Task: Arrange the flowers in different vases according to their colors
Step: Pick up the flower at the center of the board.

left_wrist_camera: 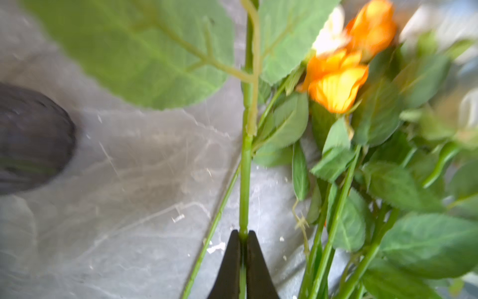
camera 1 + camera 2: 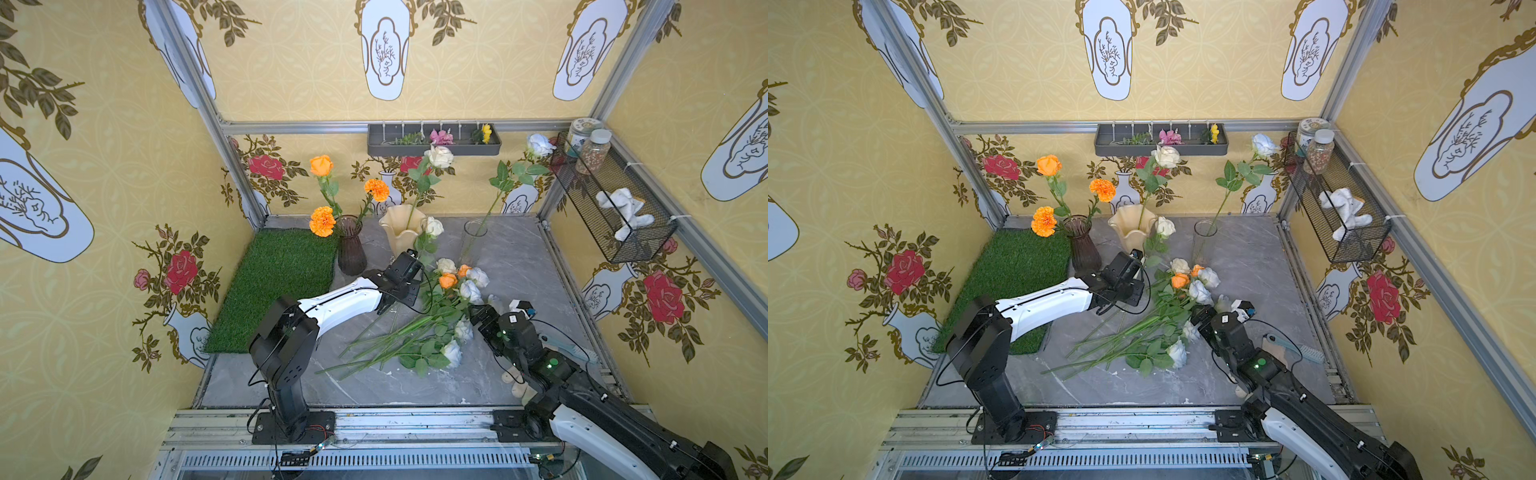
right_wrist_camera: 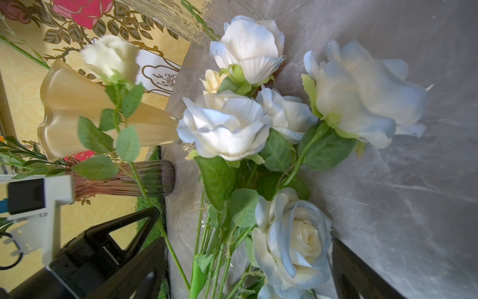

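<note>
Left gripper: jaws pinched together on the lower green stem of a cream-white artificial rose, held near-upright w/ its head just beside the rim of the glossy cream ruffled-rim vase (ref. landmark), on that vase's near right side. Right gripper: jaws spread wide, nothing gripped, poised at the white pale-blue-tinted roses on the right edge of the loose heap of long green-stemmed flowers; contact w/ petals cannot be told. Heap lies flat on the grey marble-look tabletop, in front of the cream vase and slightly to its right, heads toward the vase, stems fanning away from it; incl. two small orange roses, one cream head and several blue-tinted heads. Inside the cream vase: one tall cream-white rose. Just left of the cream vase: dark purple ribbed glass vase w/ one tall orange rose and two orange marigolds. Right of the cream vase, apart from it: clear glass cylinder vase w/ one leaning blue-tinted rose. Farther left of the cream vase, beyond the purple one: rectangular green artificial-turf mat.
</note>
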`<state>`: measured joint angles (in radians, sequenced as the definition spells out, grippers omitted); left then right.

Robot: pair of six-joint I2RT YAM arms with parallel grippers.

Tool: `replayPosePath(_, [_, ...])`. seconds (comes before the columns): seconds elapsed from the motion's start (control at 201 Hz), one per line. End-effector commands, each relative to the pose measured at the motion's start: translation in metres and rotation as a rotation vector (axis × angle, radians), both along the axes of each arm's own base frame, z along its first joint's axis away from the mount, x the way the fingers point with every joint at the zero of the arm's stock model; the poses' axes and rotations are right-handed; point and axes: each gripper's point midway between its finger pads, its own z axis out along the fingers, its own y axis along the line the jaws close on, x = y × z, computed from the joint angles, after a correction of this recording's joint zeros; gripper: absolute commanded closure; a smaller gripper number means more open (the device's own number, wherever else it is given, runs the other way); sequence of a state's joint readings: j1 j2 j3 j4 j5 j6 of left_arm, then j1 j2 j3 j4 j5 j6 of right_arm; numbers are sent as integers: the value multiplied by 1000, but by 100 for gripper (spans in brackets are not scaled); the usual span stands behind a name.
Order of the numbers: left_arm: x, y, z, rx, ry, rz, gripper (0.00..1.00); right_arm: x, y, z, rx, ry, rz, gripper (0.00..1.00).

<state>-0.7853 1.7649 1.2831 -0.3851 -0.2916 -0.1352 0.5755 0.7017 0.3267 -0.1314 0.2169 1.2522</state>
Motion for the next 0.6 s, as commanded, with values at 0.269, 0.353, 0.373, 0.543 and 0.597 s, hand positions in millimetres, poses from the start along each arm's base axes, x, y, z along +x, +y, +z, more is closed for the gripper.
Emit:
replayPosePath(0.269, [41,-35,106,-128,-284,-58,100,2,-3,8,15,-47,-18,3])
replayPosePath(0.353, [47,-40,134,-149,-340,-66,100,2,-5,9,15,-54,-25,3])
replayPosePath(0.373, [48,-41,142,-157,-355,-70,100,2,-5,9,15,-55,-27,3])
replayPosePath(0.543, [50,-37,206,-215,-488,-66,100,2,-8,12,17,-78,-39,3])
replayPosePath(0.597, [50,-32,227,-231,-543,-61,100,2,-9,13,16,-88,-39,3])
